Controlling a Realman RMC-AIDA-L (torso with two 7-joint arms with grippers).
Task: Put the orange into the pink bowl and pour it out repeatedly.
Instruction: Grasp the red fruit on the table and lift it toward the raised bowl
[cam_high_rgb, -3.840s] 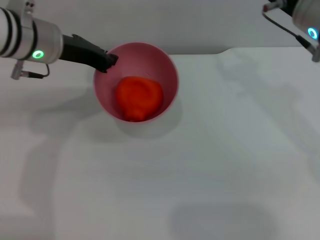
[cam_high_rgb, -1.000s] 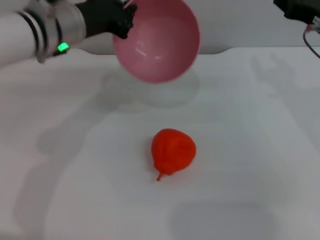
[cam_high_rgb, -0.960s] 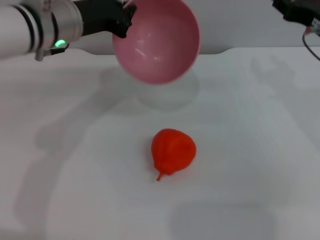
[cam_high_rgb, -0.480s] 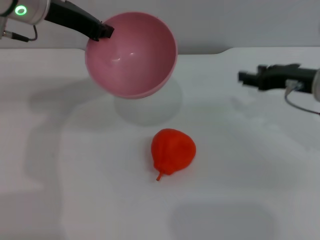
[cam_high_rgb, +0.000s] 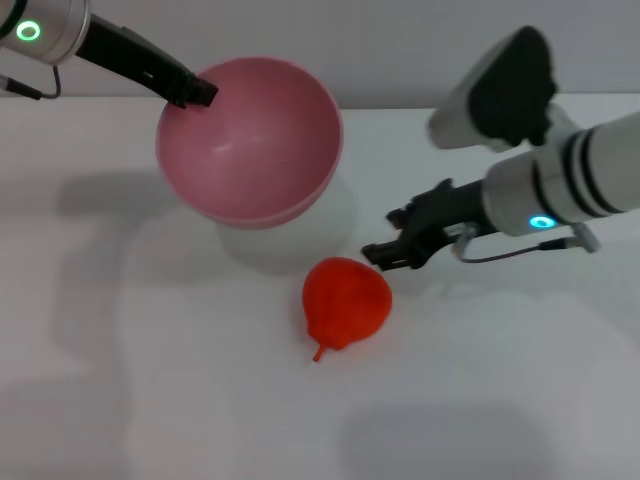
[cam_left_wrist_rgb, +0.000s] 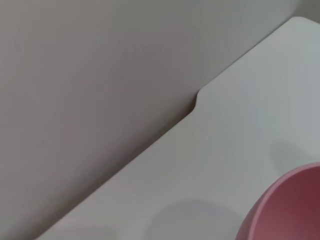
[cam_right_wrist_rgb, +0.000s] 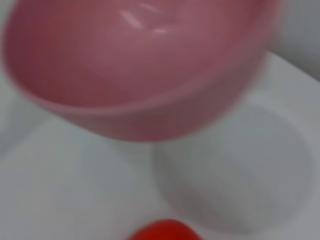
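Two claws: left claw (cam_high_rgb: 200, 93) clamped on pink bowl (cam_high_rgb: 250, 140); right claw (cam_high_rgb: 385, 252) apart, beside orange (cam_high_rgb: 346, 302)

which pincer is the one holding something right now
The left pincer: it grips the rim of the pink bowl, held tilted above the table. The right pincer holds nothing, hovering just beside the orange on the table.
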